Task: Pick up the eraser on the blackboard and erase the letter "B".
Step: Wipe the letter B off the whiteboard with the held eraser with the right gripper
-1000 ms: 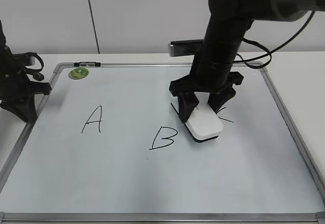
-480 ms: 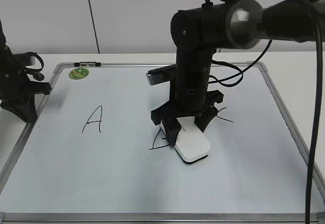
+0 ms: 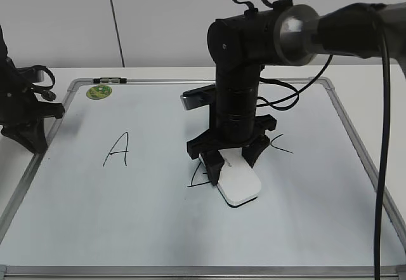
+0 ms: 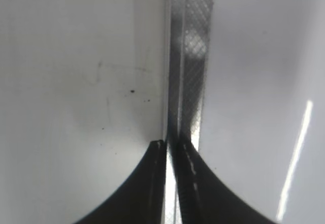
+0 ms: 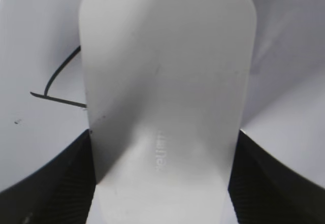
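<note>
My right gripper (image 3: 231,159) is shut on the white eraser (image 3: 233,182) and holds it flat on the blackboard (image 3: 158,223), over the right part of the letter "B" (image 3: 196,180). Only the B's left strokes still show beside the eraser. In the right wrist view the eraser (image 5: 165,82) fills the frame between the jaws (image 5: 161,183), with black strokes of the B (image 5: 58,87) at its left. My left gripper (image 3: 28,137) rests at the board's left edge; in its wrist view its jaws (image 4: 170,150) are shut and empty over the grey frame (image 4: 190,56).
A black "A" (image 3: 116,150) is at the board's left and part of a "C" (image 3: 280,145) shows right of my right arm. A small round green magnet (image 3: 98,91) sits at the top left corner. The white table surrounds the board.
My right gripper has carried the eraser left and toward the front, from beside the "C" onto the "B". In the last half second it shifted only slightly. The left arm has not moved.
</note>
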